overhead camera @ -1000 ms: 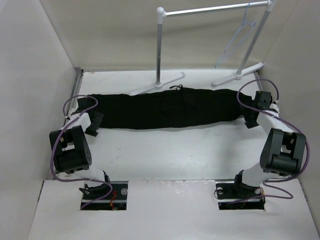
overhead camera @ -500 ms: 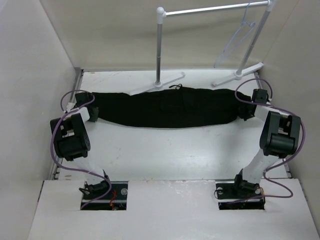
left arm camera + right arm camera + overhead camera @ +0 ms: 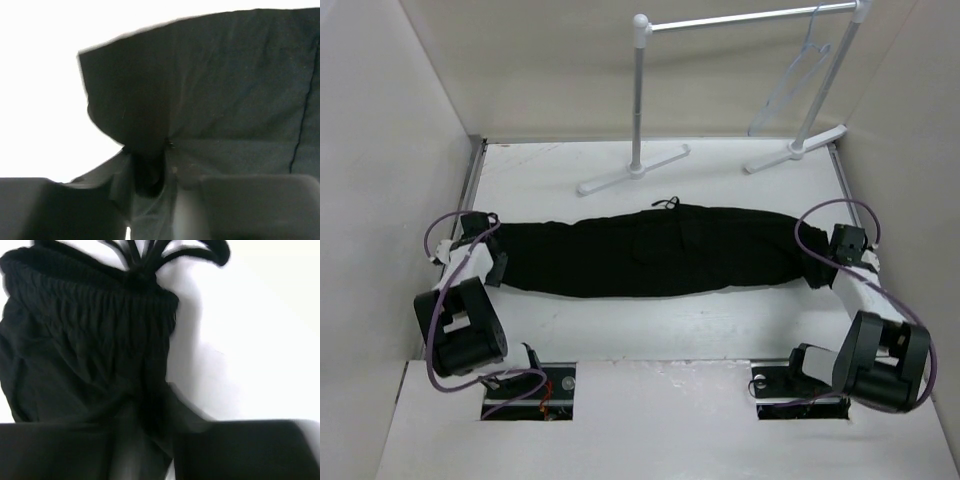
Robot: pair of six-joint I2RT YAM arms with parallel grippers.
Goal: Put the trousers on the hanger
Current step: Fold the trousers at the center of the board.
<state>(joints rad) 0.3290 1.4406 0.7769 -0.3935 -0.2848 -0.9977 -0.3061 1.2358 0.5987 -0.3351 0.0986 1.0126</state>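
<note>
White bench [image 3: 620, 325] carries the long black soft-fabric trousers [image 3: 650, 250], their long axis running left to right with one end at each arm. The left hand [image 3: 490, 268] is clamped on a smooth flat corner of cloth. The right hand [image 3: 817, 268] pinches the gathered, corded end. The thin pale wire hanger [image 3: 798, 75] hangs on the white tubular rack [image 3: 640, 100] at far right, well apart from the trousers and nearer the right arm.

Flat trousers [image 3: 650, 252], left tool [image 3: 494, 266] and right tool [image 3: 817, 268] at ends, hanger [image 3: 798, 72] on rack [image 3: 639, 100]
</note>
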